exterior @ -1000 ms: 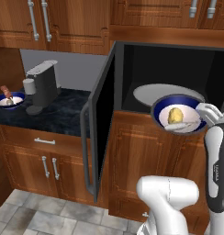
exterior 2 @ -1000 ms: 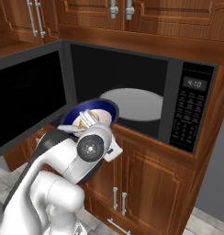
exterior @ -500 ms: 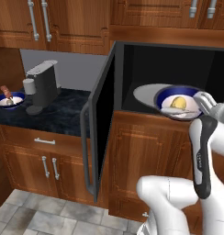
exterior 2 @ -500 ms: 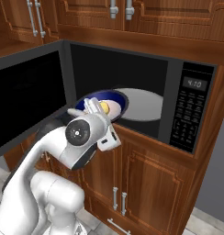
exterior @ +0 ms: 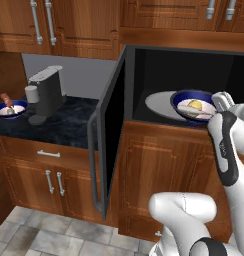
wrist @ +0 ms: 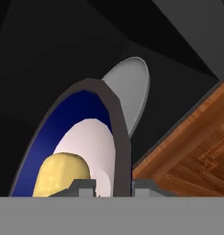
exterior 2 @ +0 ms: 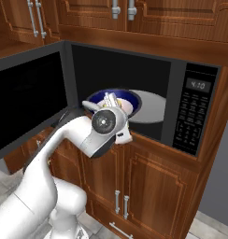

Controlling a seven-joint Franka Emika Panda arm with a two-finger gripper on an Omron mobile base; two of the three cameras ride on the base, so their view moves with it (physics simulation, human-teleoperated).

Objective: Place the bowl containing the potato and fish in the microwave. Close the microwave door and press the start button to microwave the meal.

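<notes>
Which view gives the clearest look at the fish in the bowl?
The left base view: the fish lies as a pale strip across the bowl, beside the potato. In the right base view the gripper hides most of the bowl's contents. The hand view shows the potato and the rim, no clear fish.

You had 2 blue bowls: the bowl [exterior: 193,105] with 1 potato [exterior: 194,105] and 1 fish [exterior: 193,111], and another bowl [exterior: 10,108] with 1 skewer [exterior: 7,100]; plus 1 microwave [exterior 2: 193,116] and 1 coffee machine [exterior: 46,94].
</notes>
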